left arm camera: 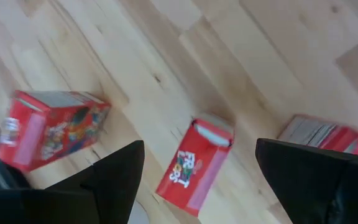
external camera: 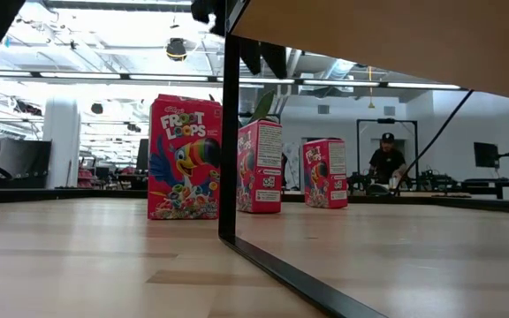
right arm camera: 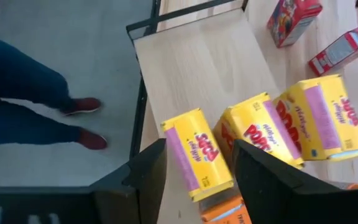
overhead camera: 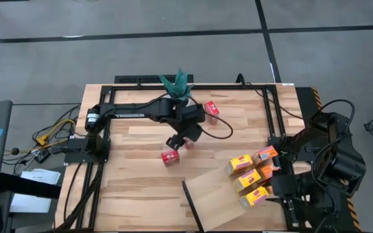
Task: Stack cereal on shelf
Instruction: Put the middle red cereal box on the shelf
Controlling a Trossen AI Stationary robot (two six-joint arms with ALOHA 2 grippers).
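Planked tabletop (overhead camera: 141, 194) carrying pale shelf board (overhead camera: 215, 194), red cereal boxes (overhead camera: 170, 156), potted plant (overhead camera: 177, 84). Yellow and orange boxes (overhead camera: 251, 175) on board.

We read "FROOT LOOPS" on the front of the red cereal box (external camera: 184, 157) nearest the shelf's dark edge (external camera: 229, 124). "POPS" stands on the yellow cereal boxes (right arm camera: 261, 132) lying on the shelf; other print stays illegible.

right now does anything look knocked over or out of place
Nothing spilled or damaged. Three red cereal boxes stand loose on the tabletop, off the shelf, while the yellow and orange boxes sit grouped on the shelf's far right end.
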